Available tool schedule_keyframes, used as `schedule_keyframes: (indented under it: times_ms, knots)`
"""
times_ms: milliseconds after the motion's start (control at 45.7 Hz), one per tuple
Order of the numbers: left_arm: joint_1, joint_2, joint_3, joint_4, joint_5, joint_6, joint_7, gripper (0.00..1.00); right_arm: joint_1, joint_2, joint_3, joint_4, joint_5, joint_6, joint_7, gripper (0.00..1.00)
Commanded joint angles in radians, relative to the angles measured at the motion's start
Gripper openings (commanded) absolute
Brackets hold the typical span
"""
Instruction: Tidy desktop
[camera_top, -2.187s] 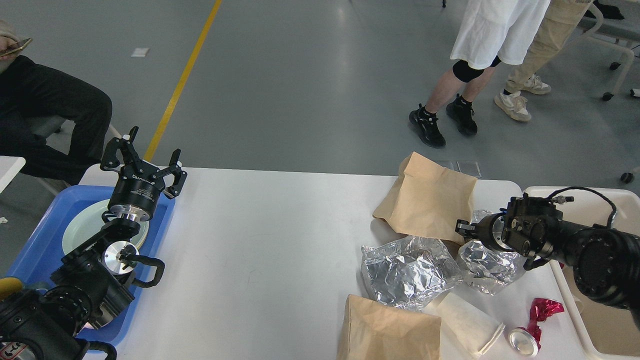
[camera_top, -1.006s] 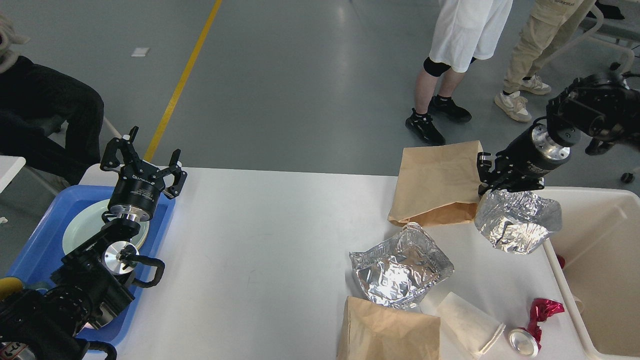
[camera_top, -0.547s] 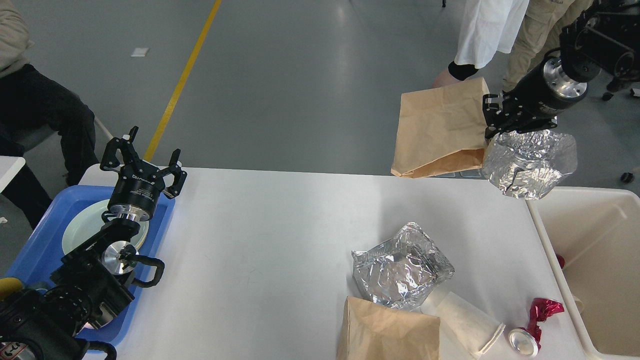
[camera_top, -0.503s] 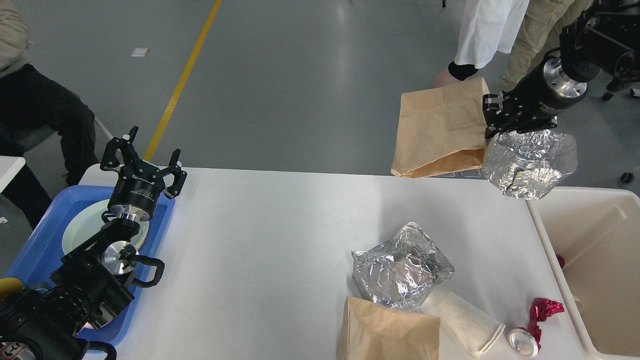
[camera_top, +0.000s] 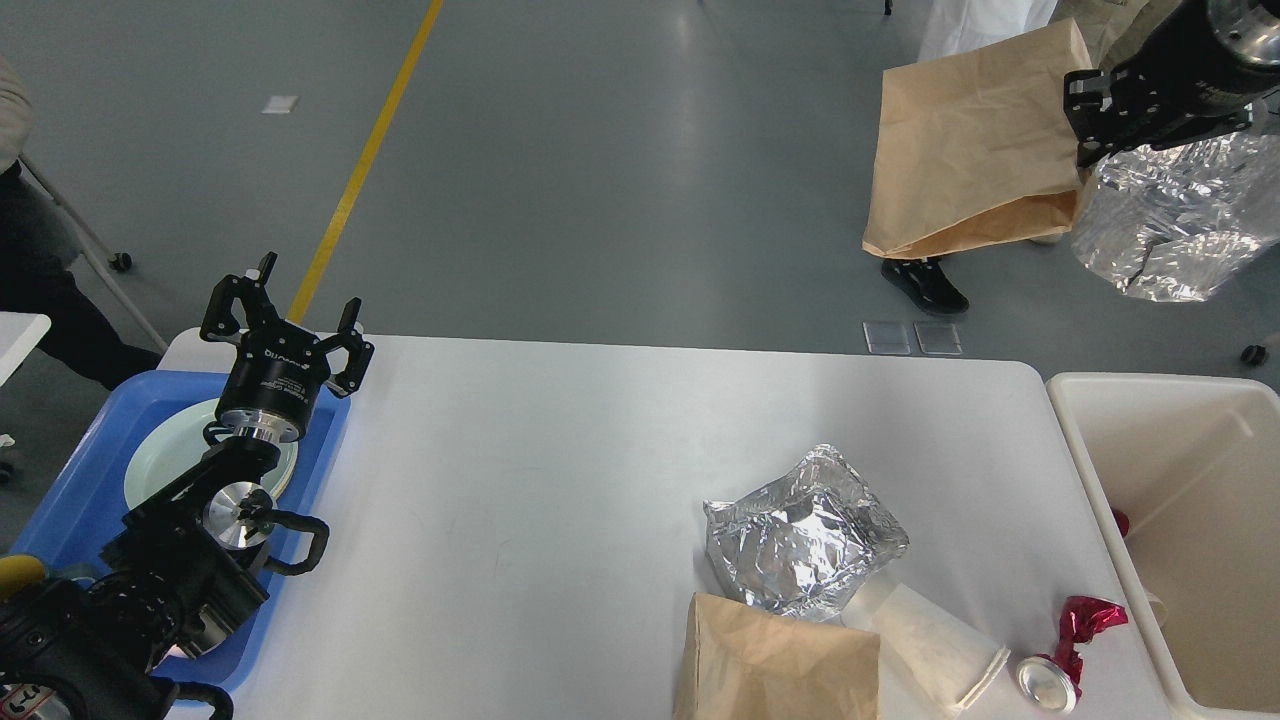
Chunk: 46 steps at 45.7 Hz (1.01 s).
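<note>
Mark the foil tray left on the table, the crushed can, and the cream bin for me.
foil tray (camera_top: 805, 530), head view, on its crumpled top face.
crushed can (camera_top: 1046, 682), head view, on its round silver end.
cream bin (camera_top: 1070, 432), head view, on its left rim.

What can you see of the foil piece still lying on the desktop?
The foil piece is a crumpled, shiny silver sheet, shaped roughly like a shallow tray with raised, wrinkled edges. It lies flat on the white desktop, right of centre. Its near edge meets the brown paper bag, and its lower right corner meets the white paper cup. No hand touches it.
</note>
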Motion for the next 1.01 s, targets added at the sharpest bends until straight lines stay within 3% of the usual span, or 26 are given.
schedule_keyframes:
  times_ms: [0,569,853,984]
  knots:
    - [0.0,0.0,0.0,0.0,0.0,0.0,0.0,0.96,-0.016,-0.037,-0.026,-0.003,0.0,0.0,0.0,0.0]
    - [0.0,-0.002,0.0,0.0,0.0,0.0,0.0,0.96,-0.188,-0.342,-0.055,-0.037,-0.005,0.0,0.002,0.0]
    - [0.0,0.0,0.0,0.0,0.0,0.0,0.0,0.96,-0.387,-0.457,-0.03,-0.117,0.023,0.0,0.003,0.0]
    - [0.0,0.0,0.0,0.0,0.0,0.0,0.0,0.96,-0.498,-0.474,0.019,-0.12,0.024,-0.09,0.003,0.0]
